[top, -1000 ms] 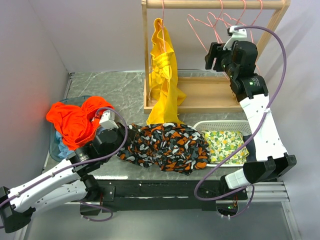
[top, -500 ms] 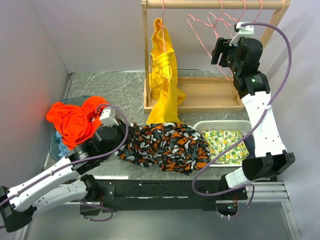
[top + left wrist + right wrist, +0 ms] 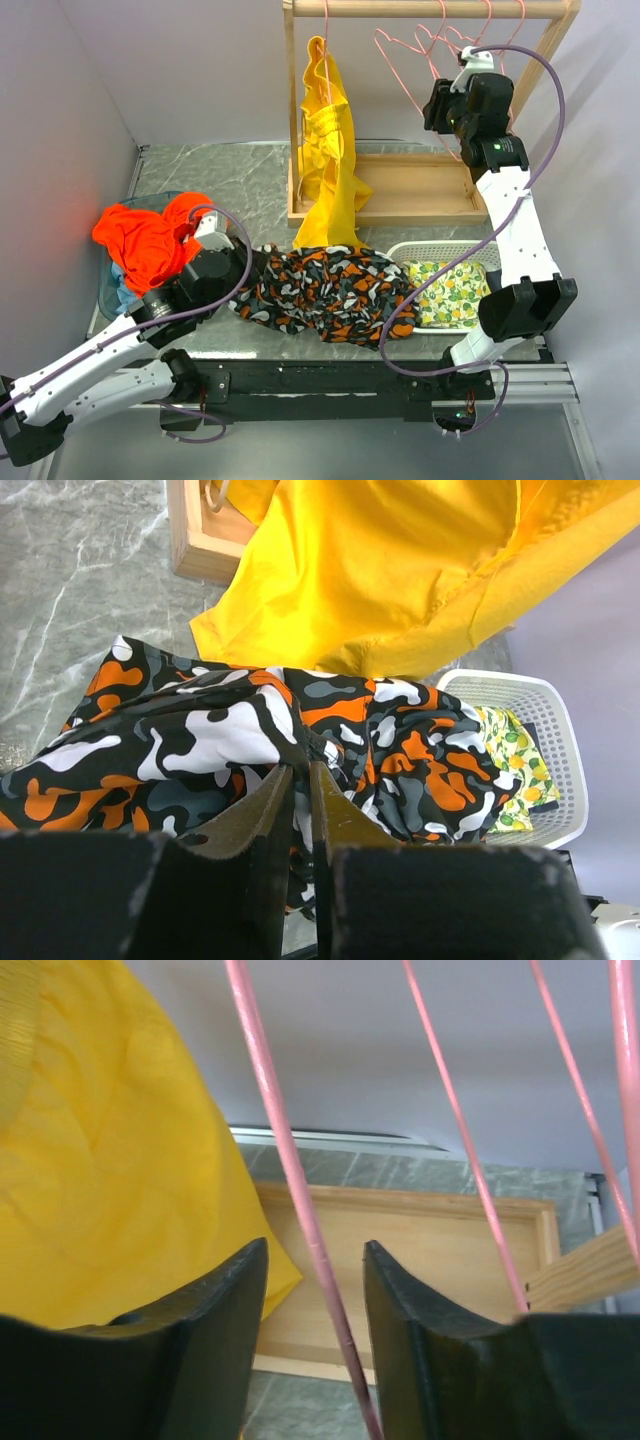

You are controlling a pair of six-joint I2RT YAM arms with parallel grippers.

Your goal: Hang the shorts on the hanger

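One pair of shorts (image 3: 330, 290) lies bunched along the table's (image 3: 220, 180) near edge, its right end against a white basket (image 3: 440, 247) and its left end near a tub (image 3: 108, 290) heaped with one orange-red garment (image 3: 150, 240). The left gripper (image 3: 300, 770) is raised well above the table at that left end, fingers nearly pressed together on a fold of the print. Behind stands one wooden rack (image 3: 400, 190) with a yellow garment (image 3: 328, 150) hanging at its left. To the right hang three bare pink hangers, I think; the wires overlap. The right gripper (image 3: 315, 1250) is up among them, close to the rack's right post, jaws spread with the hanger (image 3: 290, 1160) wire running between them, a gap on either side.
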